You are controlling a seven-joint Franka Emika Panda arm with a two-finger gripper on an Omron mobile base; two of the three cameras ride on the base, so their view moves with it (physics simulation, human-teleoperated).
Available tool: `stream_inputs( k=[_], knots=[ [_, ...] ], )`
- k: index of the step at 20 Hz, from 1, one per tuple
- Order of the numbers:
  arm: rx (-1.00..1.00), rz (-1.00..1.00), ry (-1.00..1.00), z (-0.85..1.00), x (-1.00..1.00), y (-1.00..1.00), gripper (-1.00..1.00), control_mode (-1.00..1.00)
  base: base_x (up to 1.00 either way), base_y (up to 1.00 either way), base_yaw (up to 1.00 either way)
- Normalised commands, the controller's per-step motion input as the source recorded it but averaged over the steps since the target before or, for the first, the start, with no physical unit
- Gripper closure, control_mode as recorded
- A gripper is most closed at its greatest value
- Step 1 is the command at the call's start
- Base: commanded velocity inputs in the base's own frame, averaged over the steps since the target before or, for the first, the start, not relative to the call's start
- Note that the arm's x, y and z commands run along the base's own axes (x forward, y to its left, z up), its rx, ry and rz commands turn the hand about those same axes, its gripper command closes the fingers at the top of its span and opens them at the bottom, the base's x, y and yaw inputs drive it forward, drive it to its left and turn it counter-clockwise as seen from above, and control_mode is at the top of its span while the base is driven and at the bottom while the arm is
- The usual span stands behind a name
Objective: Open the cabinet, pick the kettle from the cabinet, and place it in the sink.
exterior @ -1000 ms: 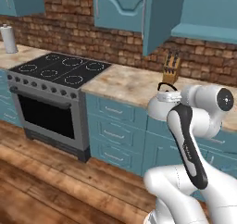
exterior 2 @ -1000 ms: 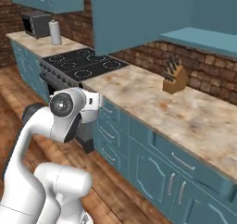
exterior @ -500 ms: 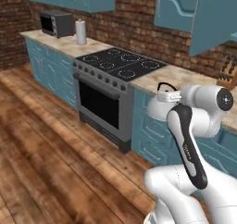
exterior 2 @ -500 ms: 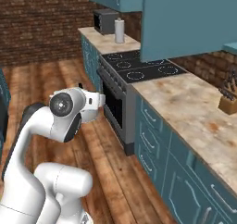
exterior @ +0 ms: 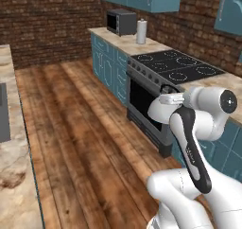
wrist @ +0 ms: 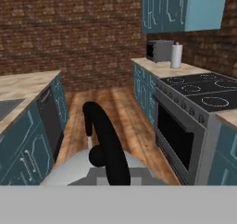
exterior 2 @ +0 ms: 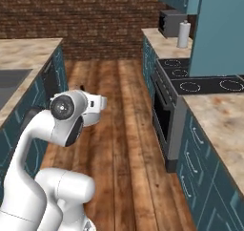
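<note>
In the hand view the kettle (wrist: 74, 172) sits close under the camera, its silvery-white body low in the frame and its black looped handle (wrist: 107, 146) arching up from it. My gripper (exterior: 176, 99) is shut on the kettle (exterior: 165, 98), holding it in the air in front of the stove, above the wooden floor. The sink (exterior 2: 10, 80) is a dark grey basin set into the beige counter on the left, and its corner (wrist: 6, 107) is some way ahead of the hand. A tall teal door of the cabinet (exterior 2: 219, 29) hangs at the upper right.
A black stovetop with an oven (exterior: 179, 69) stands on the right, with teal base cabinets (exterior 2: 200, 163) beside it. A microwave (exterior: 120, 22) and a white roll (exterior: 141, 31) sit farther along that counter. Wooden floor (exterior: 80, 128) runs between the two counters to a brick wall.
The whole picture has swung, so the base has turned left: the stove slid to the right and the left counter with the sink came in. The gripper stays shut on the kettle.
</note>
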Motion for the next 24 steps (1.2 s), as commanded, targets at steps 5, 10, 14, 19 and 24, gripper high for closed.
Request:
stream_inputs(
  k=[5,10,14,19,24],
  knots=[
    [0.00,0.00,0.00,0.00,0.00,0.00,1.00,1.00,0.47,0.05,0.16],
    [0.00,0.00,0.00,0.00,0.00,0.00,1.00,1.00,0.66,0.00,0.01],
    [0.00,0.00,0.00,0.00,0.00,0.00,1.00,1.00,0.71,0.00,0.00],
    [0.00,0.00,0.00,0.00,0.00,0.00,1.00,1.00,0.71,0.02,0.00],
    [0.00,0.00,0.00,0.00,0.00,0.00,1.00,1.00,0.73,0.01,0.00]
  ],
)
